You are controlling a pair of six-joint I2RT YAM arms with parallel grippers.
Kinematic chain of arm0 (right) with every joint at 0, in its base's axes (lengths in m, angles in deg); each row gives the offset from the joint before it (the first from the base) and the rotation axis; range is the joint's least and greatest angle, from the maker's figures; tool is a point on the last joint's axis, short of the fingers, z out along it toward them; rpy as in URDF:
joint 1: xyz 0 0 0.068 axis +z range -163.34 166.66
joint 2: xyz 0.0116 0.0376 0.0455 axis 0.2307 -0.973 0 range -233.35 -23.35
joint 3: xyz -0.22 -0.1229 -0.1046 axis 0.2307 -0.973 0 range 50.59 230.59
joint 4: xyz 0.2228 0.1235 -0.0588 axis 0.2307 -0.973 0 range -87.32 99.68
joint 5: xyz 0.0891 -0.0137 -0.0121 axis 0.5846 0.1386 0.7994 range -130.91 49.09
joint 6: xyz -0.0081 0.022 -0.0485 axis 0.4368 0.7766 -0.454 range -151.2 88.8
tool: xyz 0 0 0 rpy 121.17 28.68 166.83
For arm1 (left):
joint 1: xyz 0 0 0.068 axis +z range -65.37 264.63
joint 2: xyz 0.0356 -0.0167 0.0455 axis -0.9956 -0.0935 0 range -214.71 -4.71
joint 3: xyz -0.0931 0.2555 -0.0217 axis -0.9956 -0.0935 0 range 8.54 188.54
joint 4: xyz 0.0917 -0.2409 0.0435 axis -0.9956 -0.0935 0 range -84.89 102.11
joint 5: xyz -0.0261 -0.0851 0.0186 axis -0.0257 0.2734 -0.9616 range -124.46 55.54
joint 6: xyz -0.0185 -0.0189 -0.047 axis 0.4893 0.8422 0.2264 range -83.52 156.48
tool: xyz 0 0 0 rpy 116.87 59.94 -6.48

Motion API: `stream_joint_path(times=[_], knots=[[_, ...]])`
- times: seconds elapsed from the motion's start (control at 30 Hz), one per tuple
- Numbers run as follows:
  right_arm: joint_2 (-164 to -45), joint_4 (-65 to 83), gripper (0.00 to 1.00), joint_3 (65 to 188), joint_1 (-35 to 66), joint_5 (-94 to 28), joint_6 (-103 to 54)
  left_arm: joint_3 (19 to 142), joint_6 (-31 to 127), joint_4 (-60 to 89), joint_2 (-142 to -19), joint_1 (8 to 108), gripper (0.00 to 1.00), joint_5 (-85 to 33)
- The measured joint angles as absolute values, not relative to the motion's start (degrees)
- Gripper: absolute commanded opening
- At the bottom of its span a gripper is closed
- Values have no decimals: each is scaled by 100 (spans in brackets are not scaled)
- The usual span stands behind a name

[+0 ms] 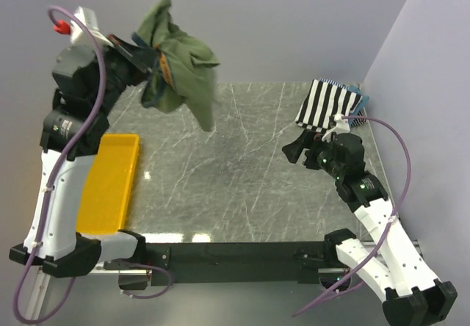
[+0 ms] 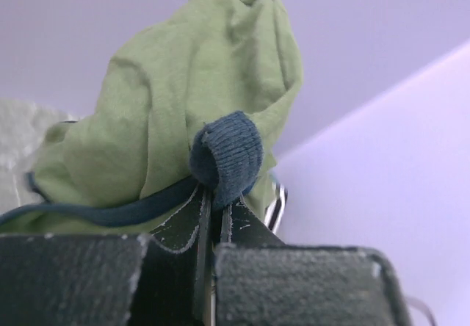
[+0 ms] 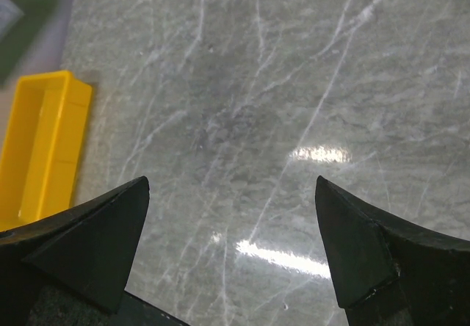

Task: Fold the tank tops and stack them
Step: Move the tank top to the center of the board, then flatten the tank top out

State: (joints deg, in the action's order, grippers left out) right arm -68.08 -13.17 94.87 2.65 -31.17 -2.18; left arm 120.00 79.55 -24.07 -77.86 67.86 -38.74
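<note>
Marble table (image 1: pixel 242 186), left claw (image 2: pixel 215 212) gripping olive top (image 1: pixel 183 69), right claw (image 3: pixel 231 186) spread, striped top (image 1: pixel 327 104) part-hidden.

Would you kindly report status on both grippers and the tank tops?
Left gripper shut on olive-green tank top at navy trim, bunched, aloft. Right gripper open, empty, over table. Striped tank top lying far right. Yellow tray at left, not obstructing.

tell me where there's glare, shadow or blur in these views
Top external: even light, a soft shadow on the marble table below the hanging olive-green tank top, and pale glare along the table's near edge. Left wrist: the navy trim is sharp in the left hand. Right wrist: two bright glare patches on the table, the top-left corner is blurred, and the yellow tray is clear.
</note>
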Motion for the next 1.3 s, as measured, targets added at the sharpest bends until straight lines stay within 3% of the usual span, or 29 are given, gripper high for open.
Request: stream_joint_path(times=[0.03, 0.1, 0.17, 0.2, 0.23, 0.37, 0.5, 0.73, 0.8, 1.07, 1.3], knots=[[-6757, -1278, 100, 9487, 265, -3113, -201, 11775, 7958, -2392, -7672, 6624, 0, -3869], [-6659, -1180, 100, 9484, 267, -3109, -175, 11187, 7955, -2267, -7436, 6414, 12, -3836], [-6589, -1053, 100, 9482, 267, -3111, -135, 10614, 7925, -2274, -7298, 6353, 31, -3871], [-6578, -974, 100, 9476, 267, -3111, -107, 10325, 7914, -2230, -7281, 6390, 53, -3889], [-6578, -900, 100, 9460, 267, -3109, -96, 10052, 7883, -2199, -7318, 6471, 60, -3867], [-6714, -618, 100, 9257, 289, -3087, -55, 9012, 8019, -1736, -7792, 7227, 74, -3391], [-6950, -358, 100, 8866, 344, -3052, -55, 8367, 8086, -1574, -8306, 7529, 72, -3065], [-7553, 156, 96, 8184, 1148, -3152, 107, 7687, 8248, -1236, -7834, 7321, 54, -2831], [-7660, 302, 93, 7935, 1507, -3257, 221, 7040, 8397, -1168, -7362, 7155, 44, -2853], [-8572, 750, 87, 7515, 2027, -3922, 579, 5189, 8937, -1080, -6577, 5901, 31, -2873], [-10423, 1262, 57, 9084, 1911, -4075, 516, 4542, 9343, -742, -6442, 4143, 31, -3117]])
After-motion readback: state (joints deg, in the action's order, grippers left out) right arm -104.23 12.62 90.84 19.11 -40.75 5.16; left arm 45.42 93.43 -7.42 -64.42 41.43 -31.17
